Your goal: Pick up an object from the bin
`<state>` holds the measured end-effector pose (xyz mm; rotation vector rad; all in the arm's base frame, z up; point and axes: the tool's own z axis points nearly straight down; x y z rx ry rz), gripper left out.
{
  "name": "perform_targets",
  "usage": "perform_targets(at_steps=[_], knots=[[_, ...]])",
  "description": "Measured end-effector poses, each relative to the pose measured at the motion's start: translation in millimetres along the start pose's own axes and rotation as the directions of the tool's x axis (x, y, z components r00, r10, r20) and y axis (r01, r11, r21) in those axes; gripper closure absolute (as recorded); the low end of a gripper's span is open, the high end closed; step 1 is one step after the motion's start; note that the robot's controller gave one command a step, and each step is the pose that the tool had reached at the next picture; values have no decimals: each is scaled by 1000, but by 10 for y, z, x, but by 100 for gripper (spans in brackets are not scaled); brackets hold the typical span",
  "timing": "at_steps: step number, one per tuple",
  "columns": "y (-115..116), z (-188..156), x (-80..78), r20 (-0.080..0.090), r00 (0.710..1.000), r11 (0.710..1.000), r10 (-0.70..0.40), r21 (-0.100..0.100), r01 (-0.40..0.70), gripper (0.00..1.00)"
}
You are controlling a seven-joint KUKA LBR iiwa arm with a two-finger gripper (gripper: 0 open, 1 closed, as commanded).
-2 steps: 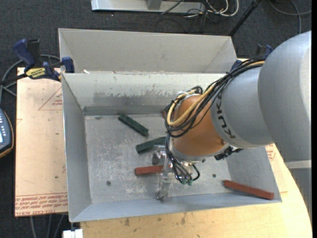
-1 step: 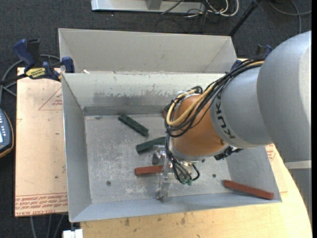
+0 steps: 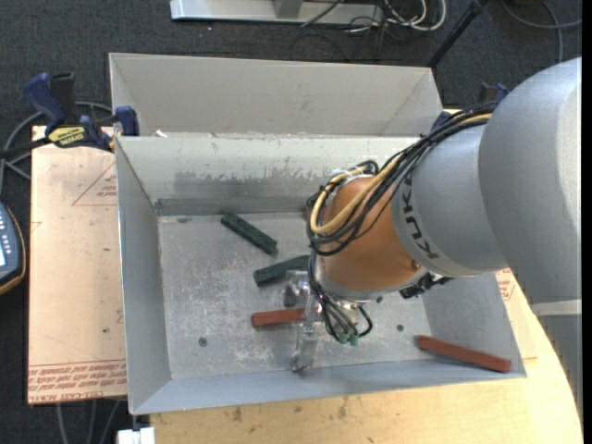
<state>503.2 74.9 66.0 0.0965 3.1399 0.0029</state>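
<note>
Though low over scuffed grey bin floor [image 3: 208, 326], tool [image 3: 302, 345] width unclear; dark carpet [image 3: 55, 26] around.

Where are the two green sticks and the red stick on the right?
Upper green stick [image 3: 248, 232]: camera view, its middle.
Lower green stick [image 3: 277, 272]: camera view, its bare left half.
Right red stick [image 3: 462, 353]: camera view, its middle.
</note>
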Motion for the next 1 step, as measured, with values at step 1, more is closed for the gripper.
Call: perform_targets(at_steps=[1], knots=[[1,-19,-14,3,1000,1000,0,-1,0,100]])
